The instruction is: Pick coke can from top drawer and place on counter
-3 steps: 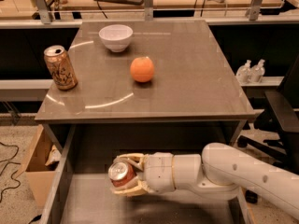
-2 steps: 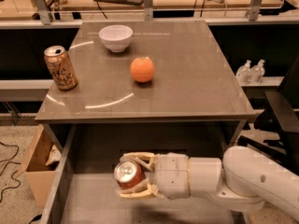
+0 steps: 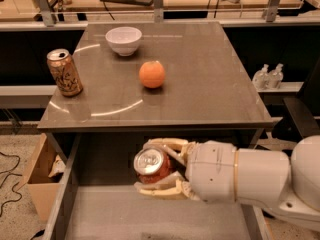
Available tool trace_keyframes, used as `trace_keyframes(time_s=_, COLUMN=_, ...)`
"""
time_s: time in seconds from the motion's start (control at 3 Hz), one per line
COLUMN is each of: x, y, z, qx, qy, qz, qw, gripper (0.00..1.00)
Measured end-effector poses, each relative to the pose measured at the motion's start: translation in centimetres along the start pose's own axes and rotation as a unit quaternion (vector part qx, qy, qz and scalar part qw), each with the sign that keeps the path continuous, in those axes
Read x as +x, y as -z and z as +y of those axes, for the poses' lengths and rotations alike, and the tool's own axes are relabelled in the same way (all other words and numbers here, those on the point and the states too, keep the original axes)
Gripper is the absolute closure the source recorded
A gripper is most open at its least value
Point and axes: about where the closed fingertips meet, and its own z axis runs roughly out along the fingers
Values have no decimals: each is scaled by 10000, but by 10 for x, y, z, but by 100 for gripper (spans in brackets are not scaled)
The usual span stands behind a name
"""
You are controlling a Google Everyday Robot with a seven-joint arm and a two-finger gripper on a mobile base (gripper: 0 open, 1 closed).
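Note:
The coke can (image 3: 151, 165), red with a silver top and pull tab, is held in my gripper (image 3: 159, 167), tilted so its top faces the camera. The cream fingers (image 3: 165, 189) close around it from above and below. The can hangs above the floor of the open top drawer (image 3: 150, 216), just in front of and below the counter's front edge. The counter (image 3: 200, 84) is a glossy grey-brown tabletop behind the gripper. My white arm reaches in from the lower right.
On the counter stand a tan-gold patterned can (image 3: 64, 72) at the left, a white bowl (image 3: 123, 40) at the back, and an orange (image 3: 152, 74) in the middle. A cardboard box (image 3: 37, 179) sits on the floor left of the drawer.
The gripper has lifted the coke can up off the drawer floor and moved it toward the counter's front edge, closer to the camera.

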Motion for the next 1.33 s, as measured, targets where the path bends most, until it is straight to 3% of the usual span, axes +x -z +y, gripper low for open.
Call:
trace_keyframes(time_s=0.33, x=-26, y=17, z=-41, qx=282, qy=55, qz=279, qw=9992, gripper=100)
trace_keyframes(time_s=0.67, x=-42, y=30, z=-82, qx=524, qy=112, qz=350, qw=9979, gripper=100)
trace_keyframes(time_s=1.33, x=-54, y=69, z=-152, qx=1083, qy=204, qz=-274, qw=9935, gripper=100)
